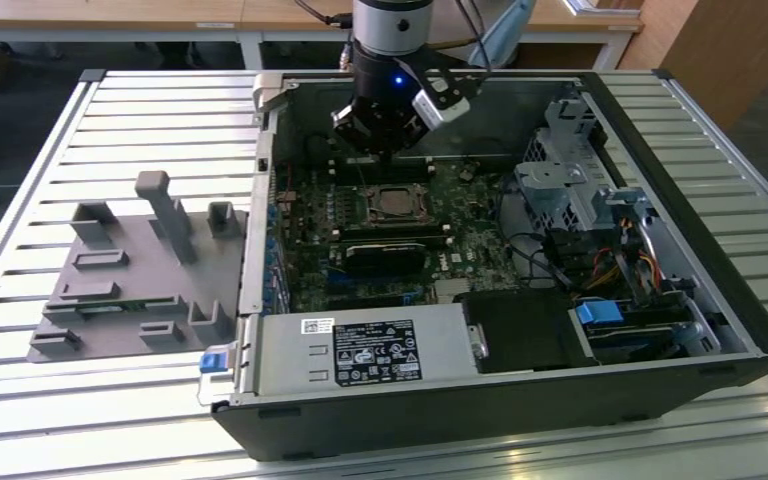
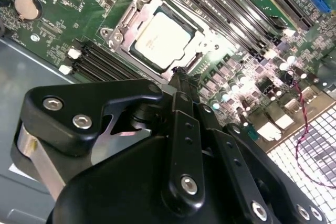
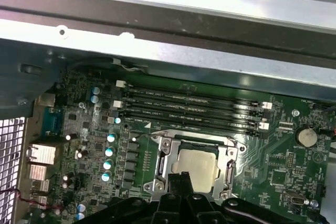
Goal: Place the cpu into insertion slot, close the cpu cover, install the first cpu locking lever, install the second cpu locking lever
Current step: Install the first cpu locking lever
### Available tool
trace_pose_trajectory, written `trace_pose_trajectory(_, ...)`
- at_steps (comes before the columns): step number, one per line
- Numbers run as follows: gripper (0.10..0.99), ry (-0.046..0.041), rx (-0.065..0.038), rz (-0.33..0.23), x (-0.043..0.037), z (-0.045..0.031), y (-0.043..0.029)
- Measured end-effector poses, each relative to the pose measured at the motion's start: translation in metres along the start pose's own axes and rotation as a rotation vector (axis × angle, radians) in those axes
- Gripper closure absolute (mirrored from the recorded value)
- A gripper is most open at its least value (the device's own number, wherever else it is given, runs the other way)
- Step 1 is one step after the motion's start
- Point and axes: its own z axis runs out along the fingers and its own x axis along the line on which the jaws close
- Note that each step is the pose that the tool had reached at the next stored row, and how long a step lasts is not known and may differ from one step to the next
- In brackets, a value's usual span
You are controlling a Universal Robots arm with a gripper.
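Exterior view's left: grey moulded plastic fixture [image 1: 131, 270] on your slatted metal table [image 1: 37, 400]. Right of it: open black computer case [image 1: 491, 420], where the silver-topped square cpu [image 2: 160, 38] sits in the small black insertion slot [image 1: 391, 205] on the green board [image 2: 52, 24], the thin silvery cpu cover [image 3: 167, 156] lying flat around it. Above: your black gripper [image 2: 181, 73], fingers [image 2: 181, 85] pressed together, empty, tips just beside that cover's edge.

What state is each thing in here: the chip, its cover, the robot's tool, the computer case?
cpu: seated in the insertion slot, metal top up.
cpu cover: down flat around the cpu.
tool: shut, holding nothing, just above the cpu.
computer case: lying on its side, open.
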Motion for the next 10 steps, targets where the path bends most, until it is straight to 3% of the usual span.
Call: trace_pose_trajectory(10,0.969,-0.0003,0.000,0.000,0.0059,0.0000,0.0007)
